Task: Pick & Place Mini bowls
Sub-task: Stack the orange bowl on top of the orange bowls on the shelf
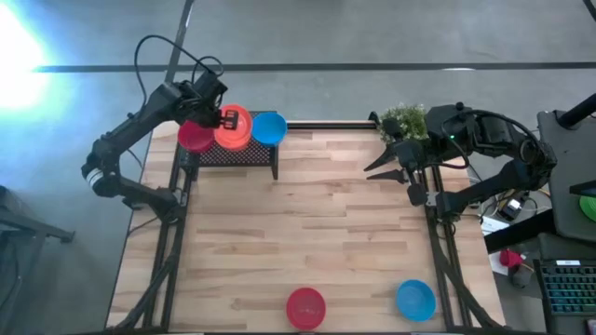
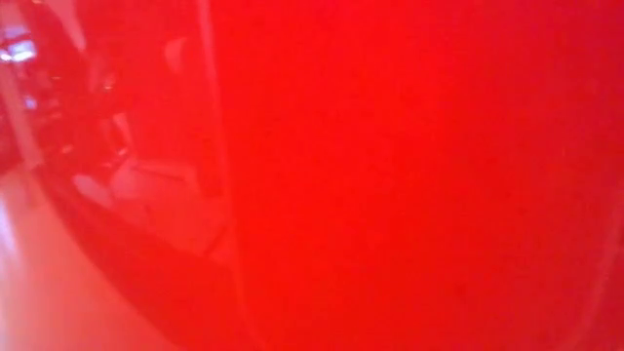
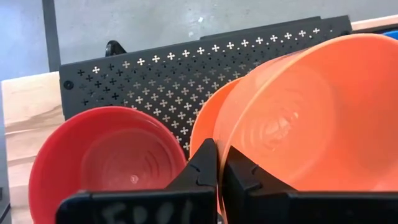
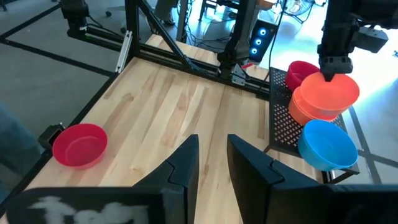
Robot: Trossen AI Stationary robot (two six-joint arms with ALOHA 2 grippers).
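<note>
**Left gripper pinching the rim of an orange mini bowl over the perforated rack**

High view, table centre taken as the dial. The left gripper (image 1: 226, 119) sits at about 11 o'clock, above the black perforated rack (image 1: 237, 154) at the table's far left corner. Its fingers are pressed together on the rim of the top orange bowl (image 1: 237, 127); the left wrist view shows this rim wall clamped between the two fingers (image 3: 205, 163), the bowl tilted and nested over a second orange bowl (image 3: 208, 121). A red bowl (image 1: 194, 137) lies just beside it toward 9 o'clock, a blue bowl (image 1: 269, 128) just beside it toward 3 o'clock.

The right gripper (image 1: 386, 160) waits near 2 o'clock, beside the potted plant (image 1: 405, 120), its fingers spread with nothing between them.

Two loose bowls rest at the near edge: a red one (image 1: 305, 307) at 6 o'clock and a blue one (image 1: 415, 300) near 5 o'clock. Judged by position, the right arm is the nearer to both. The low view is filled with red, apparently a bowl right at the lens.
</note>
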